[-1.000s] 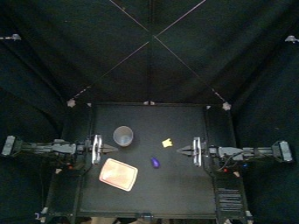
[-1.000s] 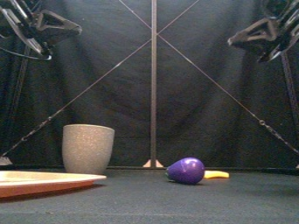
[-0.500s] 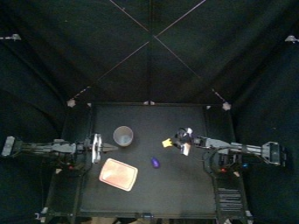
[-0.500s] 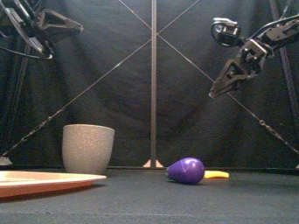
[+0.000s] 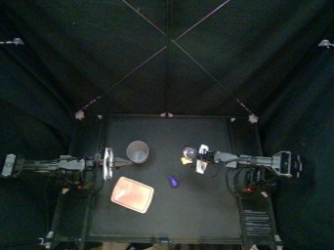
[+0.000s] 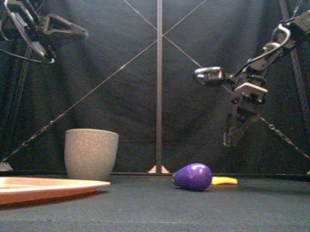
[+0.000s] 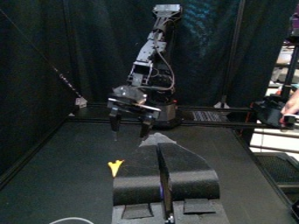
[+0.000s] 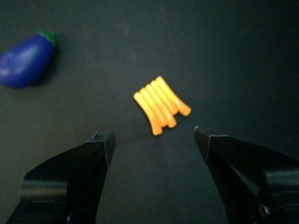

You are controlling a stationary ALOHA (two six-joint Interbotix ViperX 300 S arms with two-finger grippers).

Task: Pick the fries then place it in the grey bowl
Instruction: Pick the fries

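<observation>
Fries [image 8: 162,106] are lying flat on the worktop [image 6: 145,210] just beside the purple eggplant [image 6: 191,176], directly under our right claw [image 6: 230,136], which is hovering spread wide, sticks running roughly crosswise to its closing line. Our left claw [image 7: 163,150], pressed together, is resting farther away.

Yellow-orange fries [image 8: 162,106], purple eggplant [image 6: 191,176], speckled grey bowl [image 6: 91,153], pink tray [image 5: 132,193].
</observation>
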